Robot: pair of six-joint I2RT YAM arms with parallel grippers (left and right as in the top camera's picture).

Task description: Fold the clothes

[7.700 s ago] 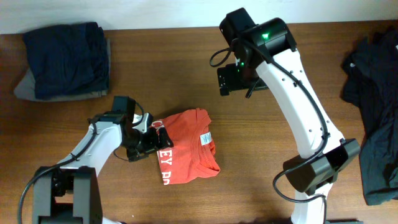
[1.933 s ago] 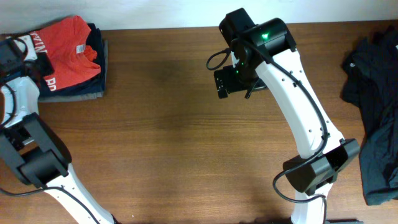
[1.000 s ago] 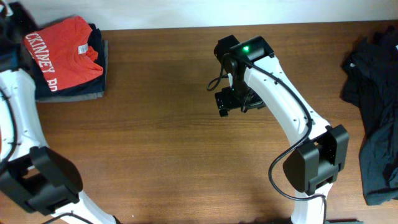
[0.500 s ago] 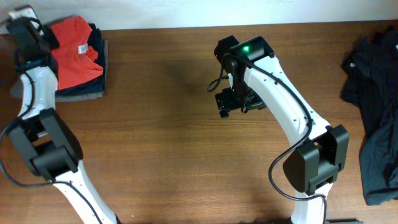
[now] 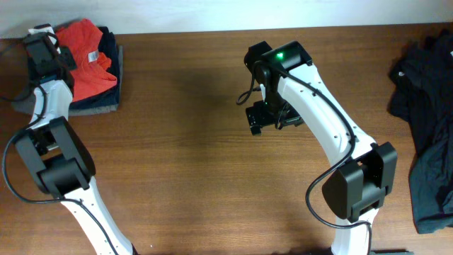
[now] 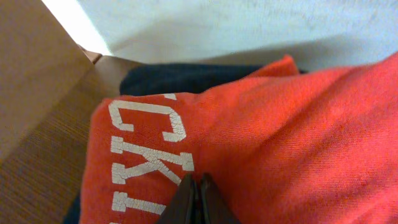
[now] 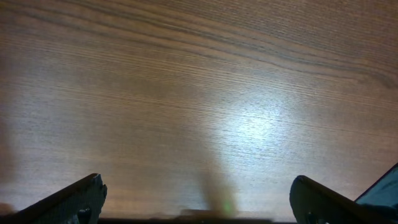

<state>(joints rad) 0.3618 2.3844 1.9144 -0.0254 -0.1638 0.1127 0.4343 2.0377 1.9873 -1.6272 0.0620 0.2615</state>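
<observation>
The left pincer (image 6: pixel 194 186) is shut, its two fingers pressed together with no cloth showing between them. Its tips sit on or just over an orange-red T-shirt (image 6: pixel 280 124), beside the white lettering (image 6: pixel 149 155); whether they touch the cloth cannot be told. The T-shirt lies folded on top of a navy garment (image 6: pixel 174 81), in a small pile at the far left corner of the tabletop (image 5: pixel 184 142).

The right pincer (image 7: pixel 196 183) stands wide open and holds nothing. It hangs over bare wood near the middle of the tabletop, well apart from any clothing.

At the far right edge lies a dark heap (image 5: pixel 425 127) of loose, unfolded clothes.

These garments look light, soft and limp. They will likely sag and bunch when lifted, and a thin layer may slip from a shallow pinch. A good hold is probably at a hem, collar or shoulder seam, where the cloth is doubled, with one pincer at each side so the garment hangs flat.
</observation>
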